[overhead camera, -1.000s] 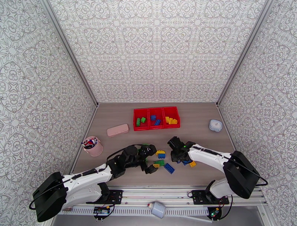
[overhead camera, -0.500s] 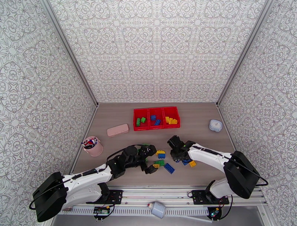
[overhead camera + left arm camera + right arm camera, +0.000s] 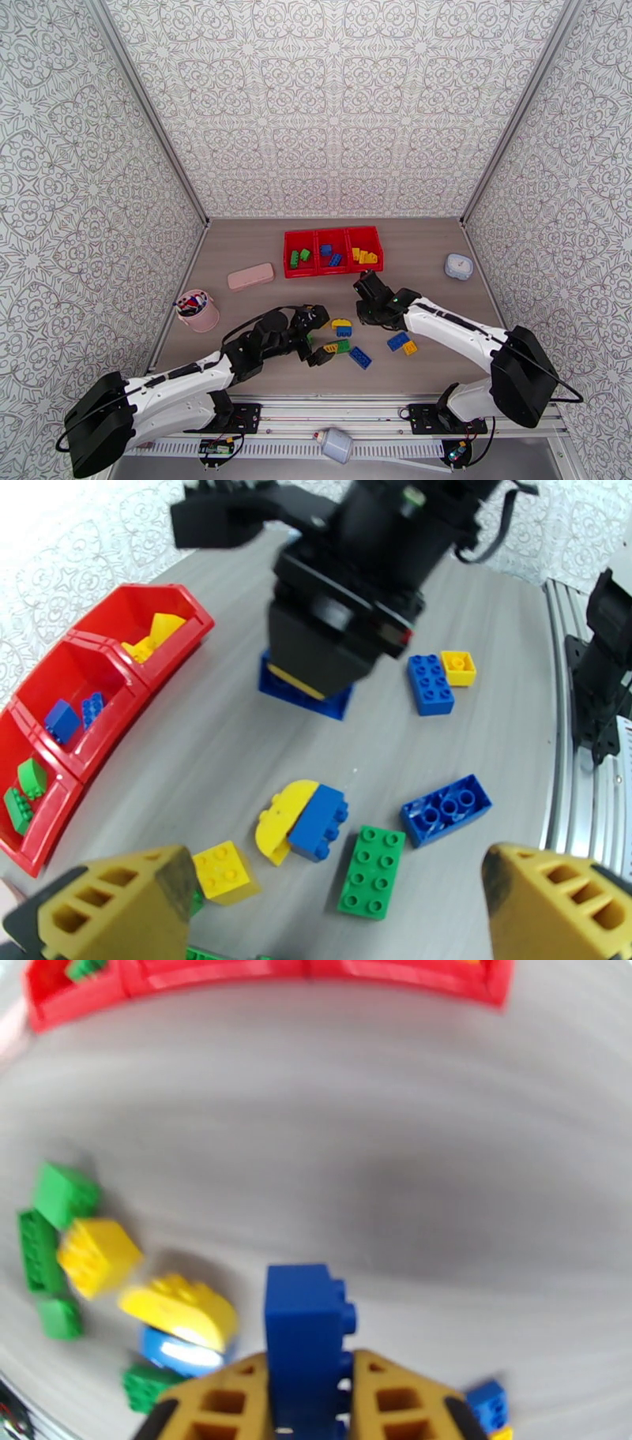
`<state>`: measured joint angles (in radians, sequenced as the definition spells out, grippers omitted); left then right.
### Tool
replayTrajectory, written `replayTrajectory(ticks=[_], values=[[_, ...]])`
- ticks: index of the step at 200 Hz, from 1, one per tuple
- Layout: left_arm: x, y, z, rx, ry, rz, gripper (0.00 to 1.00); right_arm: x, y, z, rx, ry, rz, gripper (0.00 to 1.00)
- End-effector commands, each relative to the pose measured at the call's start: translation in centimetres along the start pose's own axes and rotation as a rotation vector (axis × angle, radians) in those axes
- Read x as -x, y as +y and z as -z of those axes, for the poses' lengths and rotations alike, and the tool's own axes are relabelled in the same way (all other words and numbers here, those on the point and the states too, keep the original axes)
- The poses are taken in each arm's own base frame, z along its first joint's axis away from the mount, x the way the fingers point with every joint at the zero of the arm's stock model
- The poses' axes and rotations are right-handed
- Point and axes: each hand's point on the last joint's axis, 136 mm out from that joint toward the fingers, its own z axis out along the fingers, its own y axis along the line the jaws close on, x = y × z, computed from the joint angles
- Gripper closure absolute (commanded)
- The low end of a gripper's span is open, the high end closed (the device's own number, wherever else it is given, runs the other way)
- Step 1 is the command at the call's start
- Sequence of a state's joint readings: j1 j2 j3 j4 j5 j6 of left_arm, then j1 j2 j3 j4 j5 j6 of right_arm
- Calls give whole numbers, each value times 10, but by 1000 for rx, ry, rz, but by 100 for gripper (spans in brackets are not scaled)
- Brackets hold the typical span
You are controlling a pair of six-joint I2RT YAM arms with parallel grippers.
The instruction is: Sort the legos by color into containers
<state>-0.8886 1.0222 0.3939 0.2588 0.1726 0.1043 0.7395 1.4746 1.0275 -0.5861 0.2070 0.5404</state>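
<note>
Pinching a blue studded plastic brick (image 3: 306, 1323) by its sides, the right gripper (image 3: 308, 1374) has its yellow fingers (image 3: 221, 1398) pressed together on it. The brick stands upright between them, and its studs face the right of the wrist view. The gripper is low over the grey wood-grain table (image 3: 442, 1157); I cannot tell whether the brick is lifted clear of it.

Straight ahead of this gripper, well beyond the brick, is the row of three joined red plastic bins (image 3: 332, 272). From above, green bricks (image 3: 299, 256) lie in the left bin, blue bricks (image 3: 330, 254) in the middle one and yellow bricks (image 3: 364, 256) in the right one.

To the right gripper's left, loose bricks lie on the table. Nearest are a rounded yellow brick (image 3: 180, 1309) and a square yellow brick (image 3: 99, 1254), with green ones beyond them.

The left gripper (image 3: 332, 875) is spread wide, its two yellow fingers (image 3: 118, 906) far apart and holding nothing. Just ahead of it, between those fingers, lie a flat green eight-stud brick (image 3: 371, 871) and a blue brick (image 3: 446, 810). A blue brick touching a rounded yellow one (image 3: 304, 819) and a small yellow square brick (image 3: 225, 871) lie there too. Farther ahead, near the right gripper's black body, a blue brick lies just beside a small yellow one (image 3: 458, 668).
</note>
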Motion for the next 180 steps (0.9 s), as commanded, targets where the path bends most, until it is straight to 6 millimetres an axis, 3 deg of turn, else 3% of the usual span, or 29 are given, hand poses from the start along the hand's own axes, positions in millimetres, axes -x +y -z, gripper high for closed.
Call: replayTrajectory(ticks=[1,79,133,180], values=[[-2,9,7,67,-11,21,0,48,19,0,39,-115,32,75],[3,36,25,224,-55,62,0,139,41,-45,114,-191,106,75],[-2,38,25,220,-40,89,0,200,44,-79,107,-271,162,76],[-5,38,26,218,-22,92,0,226,39,-110,73,-279,178,76]])
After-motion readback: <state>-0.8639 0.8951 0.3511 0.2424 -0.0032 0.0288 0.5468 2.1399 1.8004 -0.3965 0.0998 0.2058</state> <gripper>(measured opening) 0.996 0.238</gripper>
